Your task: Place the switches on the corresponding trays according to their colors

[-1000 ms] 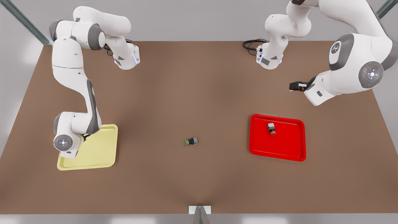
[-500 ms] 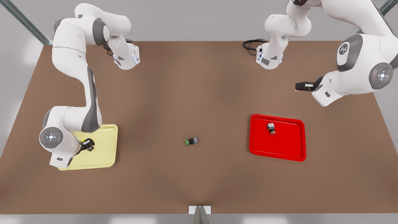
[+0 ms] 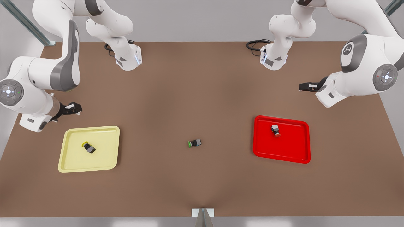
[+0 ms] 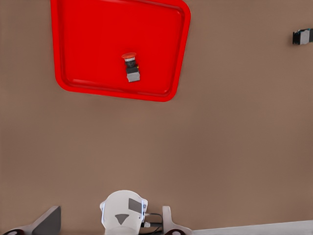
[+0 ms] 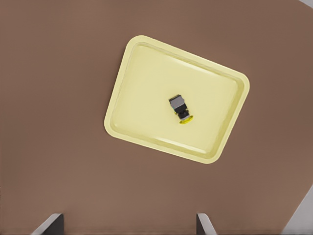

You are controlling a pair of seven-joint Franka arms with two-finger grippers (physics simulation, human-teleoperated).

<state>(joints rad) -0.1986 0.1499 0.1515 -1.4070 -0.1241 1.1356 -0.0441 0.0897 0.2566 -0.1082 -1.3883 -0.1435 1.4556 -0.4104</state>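
No readable text — no labels, numbers, brands.

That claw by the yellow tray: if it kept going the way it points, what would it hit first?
Probably bare table, just short of the pale yellow tray: the right gripper, fingers open, frames table. Depth is unclear; its rim is possible. The left gripper waits near the red tray.

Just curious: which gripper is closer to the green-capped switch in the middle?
Roughly equal; neither clearly. The right gripper hangs beyond the yellow tray, the left gripper beyond the red tray, either side of the green-capped switch.
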